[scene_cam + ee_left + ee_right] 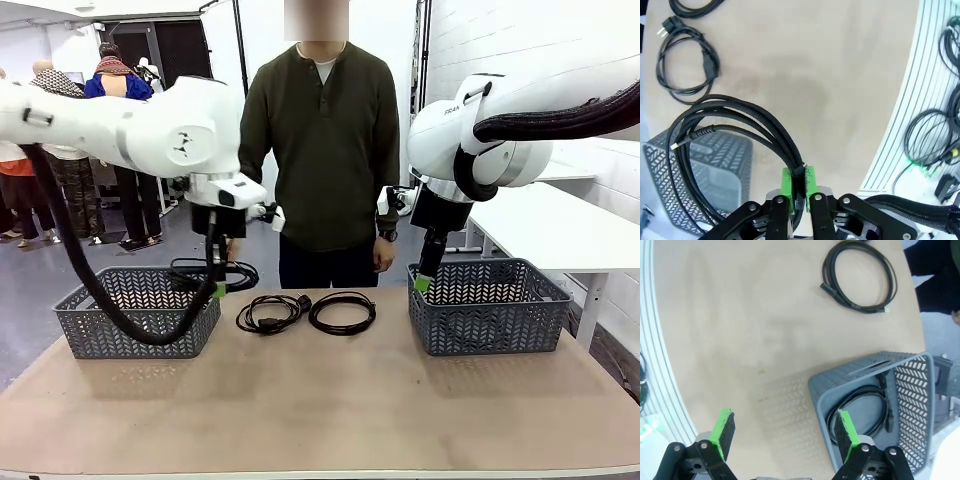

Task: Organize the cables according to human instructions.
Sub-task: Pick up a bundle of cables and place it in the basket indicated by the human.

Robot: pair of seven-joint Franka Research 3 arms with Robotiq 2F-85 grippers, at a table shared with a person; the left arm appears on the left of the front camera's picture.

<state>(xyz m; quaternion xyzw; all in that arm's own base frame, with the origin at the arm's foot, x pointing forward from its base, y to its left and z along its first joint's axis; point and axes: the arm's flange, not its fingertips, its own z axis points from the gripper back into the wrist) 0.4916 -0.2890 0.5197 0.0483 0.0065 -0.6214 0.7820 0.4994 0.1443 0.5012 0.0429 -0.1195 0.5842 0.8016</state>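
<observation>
My left gripper is shut on a coiled black cable, which hangs over the right rim of the left grey basket. In the left wrist view the green pads pinch that cable's bundled strands above the basket. Two more cables lie coiled at the table's middle, one with a plug and one a plain ring. My right gripper hangs open over the left rim of the right basket. Another cable lies inside that basket.
A person in a dark green top stands at the far side, arms down, one hand near the table edge. A white table stands to the right. Bare tabletop stretches along the near side.
</observation>
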